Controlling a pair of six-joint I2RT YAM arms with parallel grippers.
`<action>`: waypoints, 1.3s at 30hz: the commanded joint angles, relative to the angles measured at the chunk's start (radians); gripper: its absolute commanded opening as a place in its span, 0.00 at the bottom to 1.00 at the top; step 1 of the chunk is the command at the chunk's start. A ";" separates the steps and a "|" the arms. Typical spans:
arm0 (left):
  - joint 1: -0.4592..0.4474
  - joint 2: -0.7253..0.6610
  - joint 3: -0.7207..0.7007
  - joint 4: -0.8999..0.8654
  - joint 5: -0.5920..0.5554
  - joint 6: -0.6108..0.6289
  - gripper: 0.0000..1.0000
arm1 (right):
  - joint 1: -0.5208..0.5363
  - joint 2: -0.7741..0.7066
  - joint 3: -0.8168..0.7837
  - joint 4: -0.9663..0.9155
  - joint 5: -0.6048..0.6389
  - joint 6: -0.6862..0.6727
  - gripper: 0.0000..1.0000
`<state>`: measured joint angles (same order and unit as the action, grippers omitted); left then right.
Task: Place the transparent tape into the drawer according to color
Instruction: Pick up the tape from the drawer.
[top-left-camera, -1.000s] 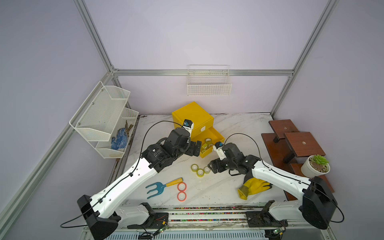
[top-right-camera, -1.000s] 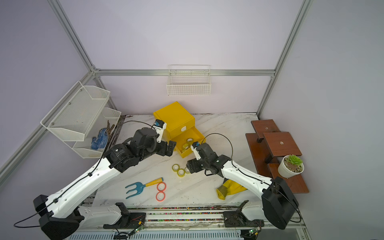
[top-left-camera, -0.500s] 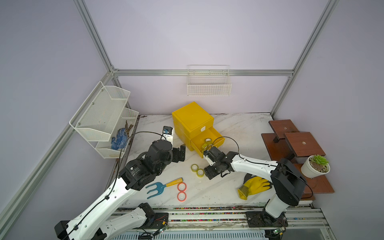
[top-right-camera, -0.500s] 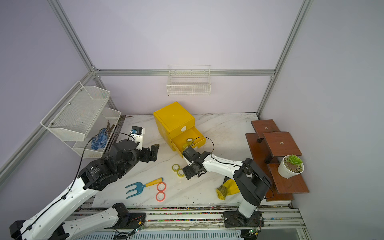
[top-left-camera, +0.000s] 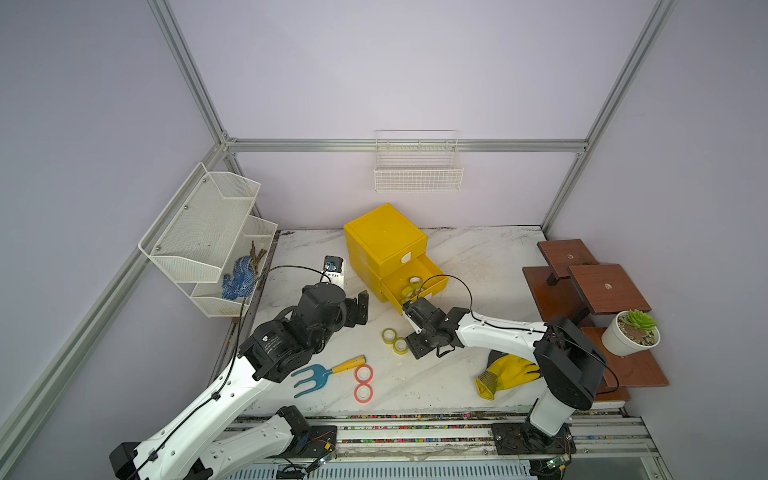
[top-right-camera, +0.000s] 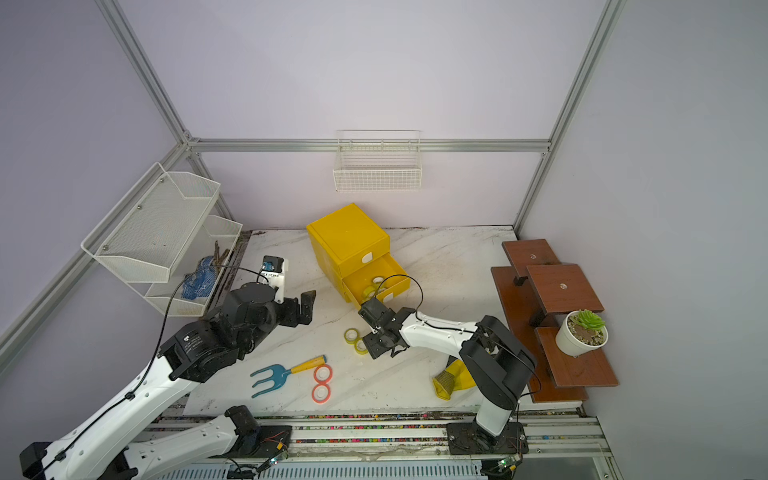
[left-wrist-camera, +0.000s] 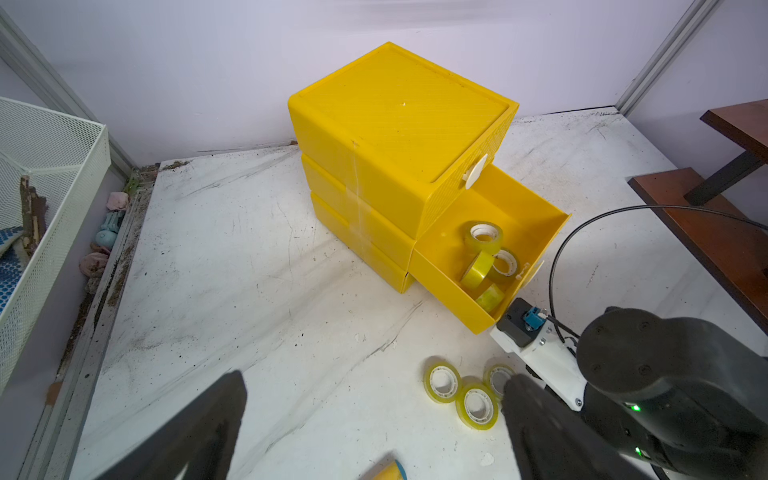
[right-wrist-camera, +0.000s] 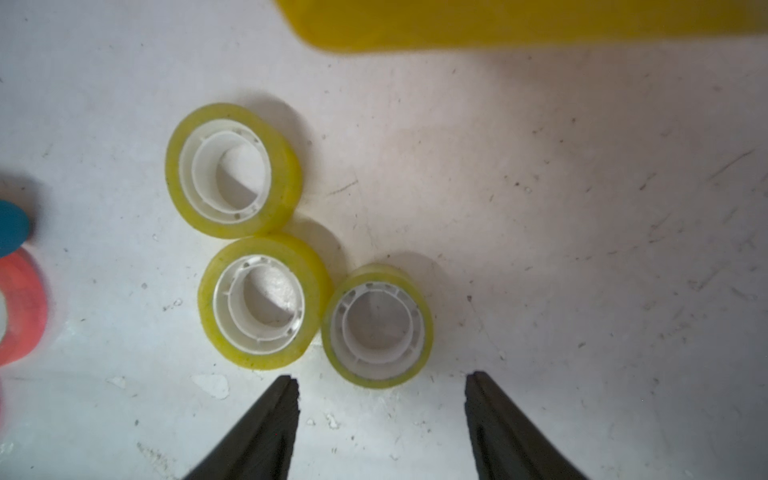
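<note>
**A:** What is the right gripper (right-wrist-camera: 381, 378) doing?

**B:** It is hanging low over the tabletop (top-left-camera: 478, 257), pointing down. Its jaws are standing apart and are holding nothing. The fingertips (right-wrist-camera: 286, 386) are sitting just short of the nearest tape roll.

**A:** Which rolls are lying there?

**B:** 3 yellow-green rolls (right-wrist-camera: 264, 301) with white cores are lying flat in a bent row, each touching the next. The roll at the end (right-wrist-camera: 376, 326) is lying just ahead of the gap between the jaws. In both top views the gripper is covering that one, so only 2 are showing.

**A:** And beyond them?

**B:** The yellow cabinet (top-left-camera: 384, 241) is standing just behind them. Its lower drawer (left-wrist-camera: 440, 286) is standing pulled out, with at least 3 more yellow-green rolls (left-wrist-camera: 483, 237) lying inside, 1 of them tilted on its edge. The upper drawer is sitting closed.

**A:** Where are the other colours?

**B:** 2 pink-red rings (top-left-camera: 363, 374) are lying flat near the front edge, one behind the other. They are lying beside the yellow handle of a blue garden fork (top-left-camera: 316, 376).

**A:** And the left gripper (top-left-camera: 359, 307)?

**B:** It is hovering to the left of the cabinet, well apart from the rolls. Its jaws are spread wide and are holding nothing. A yellow glove (top-left-camera: 505, 372) is lying under the right arm.
</note>
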<state>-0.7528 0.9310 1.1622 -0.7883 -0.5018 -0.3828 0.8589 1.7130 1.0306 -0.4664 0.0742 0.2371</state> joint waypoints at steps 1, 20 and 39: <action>0.004 -0.024 -0.016 0.020 -0.007 -0.019 1.00 | 0.010 -0.014 -0.048 0.115 0.038 0.040 0.68; 0.007 -0.019 -0.038 0.020 -0.014 -0.025 1.00 | 0.011 -0.086 -0.249 0.369 0.026 0.074 0.63; 0.009 -0.006 -0.059 0.023 -0.005 -0.045 1.00 | 0.019 -0.010 -0.254 0.449 0.108 0.114 0.55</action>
<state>-0.7525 0.9222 1.1126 -0.7933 -0.5022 -0.4095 0.8719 1.6825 0.7780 -0.0109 0.1459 0.3241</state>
